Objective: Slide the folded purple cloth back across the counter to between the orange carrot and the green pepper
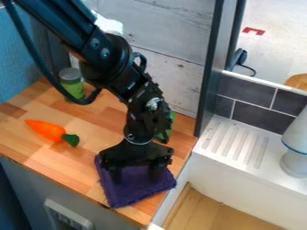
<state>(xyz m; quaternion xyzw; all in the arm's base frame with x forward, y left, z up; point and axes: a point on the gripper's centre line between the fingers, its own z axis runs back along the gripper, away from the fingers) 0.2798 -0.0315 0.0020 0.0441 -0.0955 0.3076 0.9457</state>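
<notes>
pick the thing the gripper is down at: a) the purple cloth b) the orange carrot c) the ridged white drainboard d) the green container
a, since the black gripper is right down at the purple cloth, while the carrot lies apart from it on the wooden counter.
</notes>
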